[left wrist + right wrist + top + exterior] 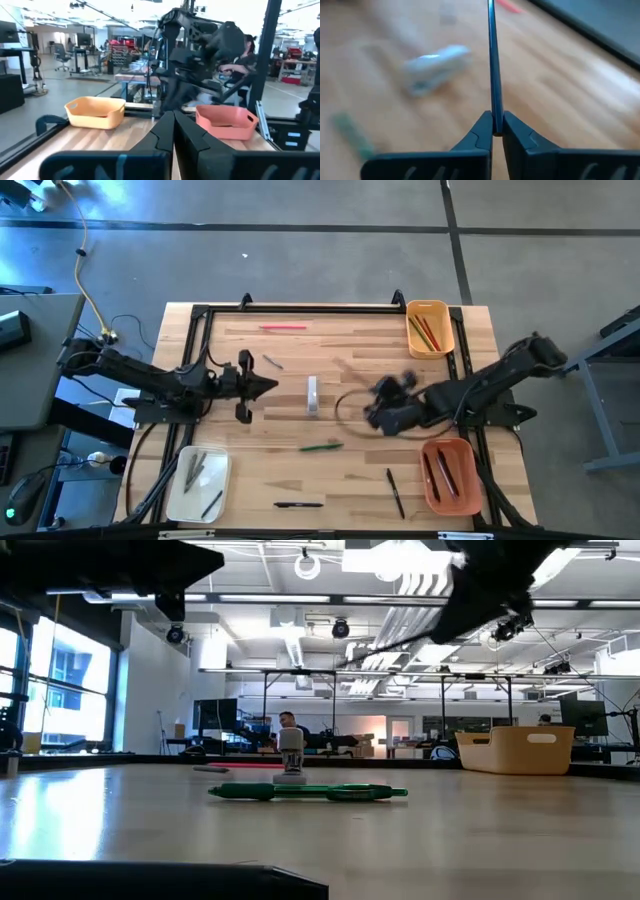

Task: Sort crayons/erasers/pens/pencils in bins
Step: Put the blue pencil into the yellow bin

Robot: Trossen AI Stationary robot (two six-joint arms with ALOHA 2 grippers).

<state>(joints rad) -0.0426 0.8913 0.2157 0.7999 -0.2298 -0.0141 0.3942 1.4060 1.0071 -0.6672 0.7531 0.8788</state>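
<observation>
Your left arm reaches in from the table's left side, its gripper (262, 386) with fingers pressed together, holding nothing. Your right arm stretches from the right toward the middle, its gripper (493, 131) pinching a thin blue stick (492, 60).

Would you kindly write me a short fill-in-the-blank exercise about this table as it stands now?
1. The right pincer is shut on a thin ____ stick.
2. The green pen lies on the ____.
3. The white bin sits nearest the ____ arm.

Missing words: blue; table; left
</observation>
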